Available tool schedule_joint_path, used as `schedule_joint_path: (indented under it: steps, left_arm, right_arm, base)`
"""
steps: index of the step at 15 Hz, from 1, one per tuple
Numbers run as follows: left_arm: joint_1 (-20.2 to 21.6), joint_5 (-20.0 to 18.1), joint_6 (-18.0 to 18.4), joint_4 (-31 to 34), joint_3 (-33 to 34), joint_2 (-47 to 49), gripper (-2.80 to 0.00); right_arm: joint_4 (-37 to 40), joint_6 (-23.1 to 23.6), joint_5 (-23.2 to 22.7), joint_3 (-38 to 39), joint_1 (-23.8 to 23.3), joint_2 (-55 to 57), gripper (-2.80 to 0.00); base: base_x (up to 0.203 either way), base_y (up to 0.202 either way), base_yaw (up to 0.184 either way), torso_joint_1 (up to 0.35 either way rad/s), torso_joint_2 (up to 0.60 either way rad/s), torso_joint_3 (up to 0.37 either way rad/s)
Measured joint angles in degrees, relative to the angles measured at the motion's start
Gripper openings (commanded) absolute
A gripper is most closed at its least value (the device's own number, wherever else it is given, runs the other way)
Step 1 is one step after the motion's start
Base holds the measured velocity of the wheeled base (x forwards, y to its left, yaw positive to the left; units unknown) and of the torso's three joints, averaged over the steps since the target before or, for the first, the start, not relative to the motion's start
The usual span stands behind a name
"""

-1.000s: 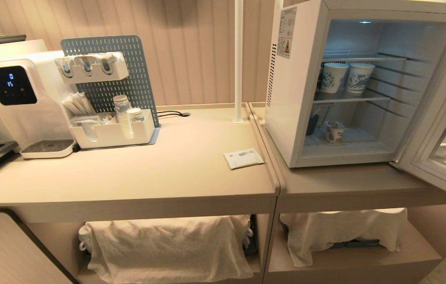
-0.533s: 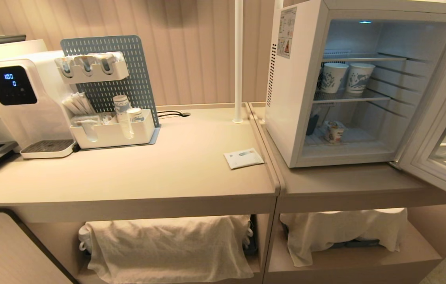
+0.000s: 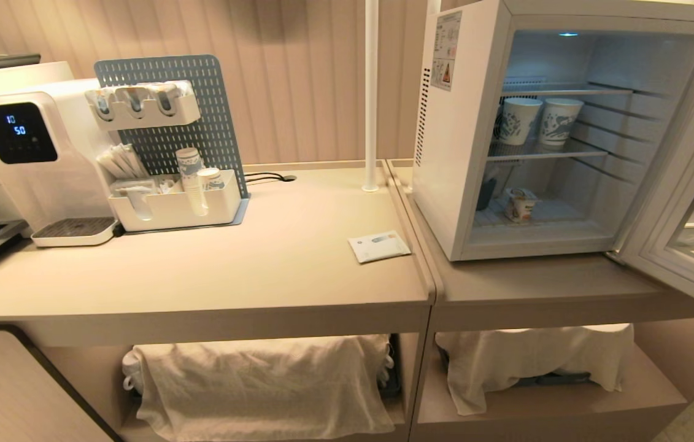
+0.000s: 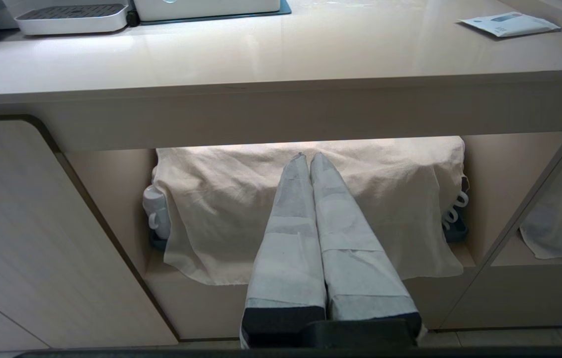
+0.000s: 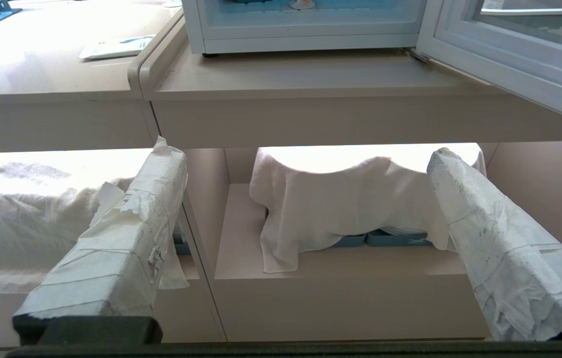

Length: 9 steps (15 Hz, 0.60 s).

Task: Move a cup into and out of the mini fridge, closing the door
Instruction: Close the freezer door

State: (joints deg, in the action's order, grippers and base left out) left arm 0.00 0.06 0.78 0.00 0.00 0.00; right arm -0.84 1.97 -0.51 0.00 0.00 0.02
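The cup (image 3: 520,204) sits where it was on the bottom shelf of the mini fridge (image 3: 454,159), the door (image 3: 684,202) still swung wide. Only the dispenser screen (image 3: 17,132) changed digits. Below the surface (image 3: 273,270), the left tool (image 4: 309,158) is clenched empty; the right tool (image 5: 305,154) gapes released.

Office pantry, water dispenser (image 3: 34,153), paper cup stack (image 3: 190,178), mini fridge (image 3: 543,129)

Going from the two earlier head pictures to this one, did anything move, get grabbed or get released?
Nothing was moved, taken or let go. Only the digits on the water dispenser screen differ. The cup stays on the mini fridge floor, the door stays swung open, and both arms stay parked below the counter: left gripper shut, right gripper open, both empty.
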Motion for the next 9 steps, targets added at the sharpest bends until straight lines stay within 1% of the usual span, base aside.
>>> schedule_joint_path:
  steps: [9]
  left_arm:
    - [0.00, -0.06, 0.21, 0.10, 0.00, 0.00, -2.80]
  right_arm:
    - [0.10, 0.13, -0.04, 0.00, 0.00, 0.00, 0.00]
  base:
    - [0.000, 0.000, 0.000, 0.000, 0.00, 0.000]
